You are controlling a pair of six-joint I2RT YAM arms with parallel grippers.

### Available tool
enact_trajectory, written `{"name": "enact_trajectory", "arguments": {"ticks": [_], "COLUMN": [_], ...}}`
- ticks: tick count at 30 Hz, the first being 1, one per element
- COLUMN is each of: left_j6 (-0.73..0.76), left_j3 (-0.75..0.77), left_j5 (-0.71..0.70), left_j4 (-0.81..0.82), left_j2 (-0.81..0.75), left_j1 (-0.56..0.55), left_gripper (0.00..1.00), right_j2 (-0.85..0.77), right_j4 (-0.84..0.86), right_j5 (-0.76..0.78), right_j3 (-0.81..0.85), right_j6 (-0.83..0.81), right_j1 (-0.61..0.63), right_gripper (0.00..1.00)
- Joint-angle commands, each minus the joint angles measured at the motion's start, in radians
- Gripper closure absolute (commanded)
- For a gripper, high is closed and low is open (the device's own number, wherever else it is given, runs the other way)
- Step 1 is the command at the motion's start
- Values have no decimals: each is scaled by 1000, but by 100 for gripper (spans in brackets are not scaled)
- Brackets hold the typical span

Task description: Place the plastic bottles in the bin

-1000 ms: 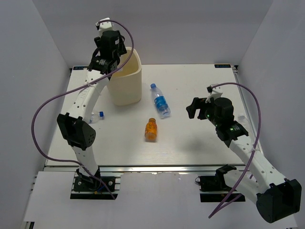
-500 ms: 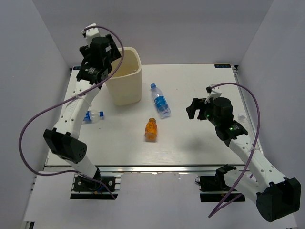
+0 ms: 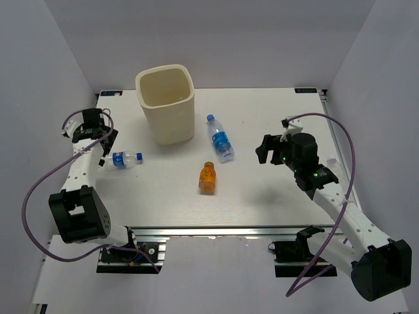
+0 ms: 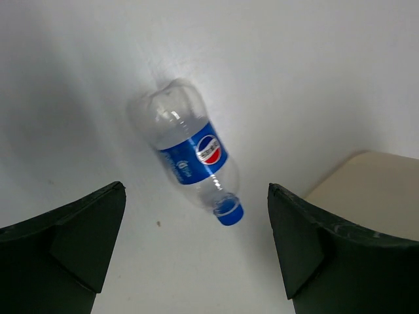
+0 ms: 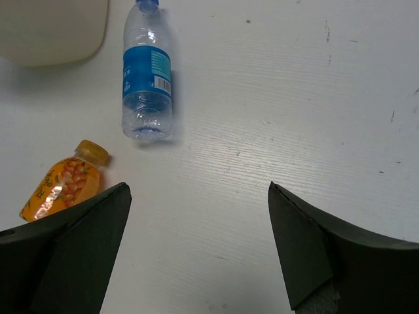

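Note:
The cream bin (image 3: 167,104) stands upright at the back left; its edge shows in the left wrist view (image 4: 373,180). A clear bottle with blue label and cap (image 3: 125,159) lies on the table left of the bin, also in the left wrist view (image 4: 193,154). My left gripper (image 3: 98,140) hangs open and empty above it, just to its left. Another clear blue-labelled bottle (image 3: 220,138) and an orange bottle (image 3: 207,177) lie mid-table; both show in the right wrist view (image 5: 147,75) (image 5: 62,183). My right gripper (image 3: 265,152) is open and empty, right of them.
The white table (image 3: 262,190) ends at a metal rail along the near edge. White walls close in on the left, back and right. A small white object (image 3: 332,161) lies by the table's right edge.
My left arm has swung from above the bin's rim down and to the left, and now hangs over the bottle at the table's left side. The right arm has not moved.

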Motion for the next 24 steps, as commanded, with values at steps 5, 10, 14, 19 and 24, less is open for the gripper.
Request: {"name": "enact_trajectory", "arguments": {"ticks": [5, 10, 14, 19, 24], "left_j6": [-192, -245, -256, -255, -238], "left_j3": [-74, -91, -90, -102, -64], "left_j5": [-9, -51, -43, -3, 0], "left_j4": [82, 141, 151, 204, 179], "left_j2": [57, 164, 241, 315, 359], "left_j1": [20, 32, 33, 33, 44], "left_gripper": [2, 2, 2, 4, 41], "right_j2": [5, 8, 7, 10, 11], "right_j4": [26, 18, 15, 9, 6], "right_j5": [25, 41, 53, 61, 65], "right_j3": [-1, -2, -4, -2, -5], "right_j6": [-19, -28, -32, -31, -39], "right_j1": [-6, -6, -6, -6, -6], "right_gripper": [11, 11, 11, 11, 11]}}
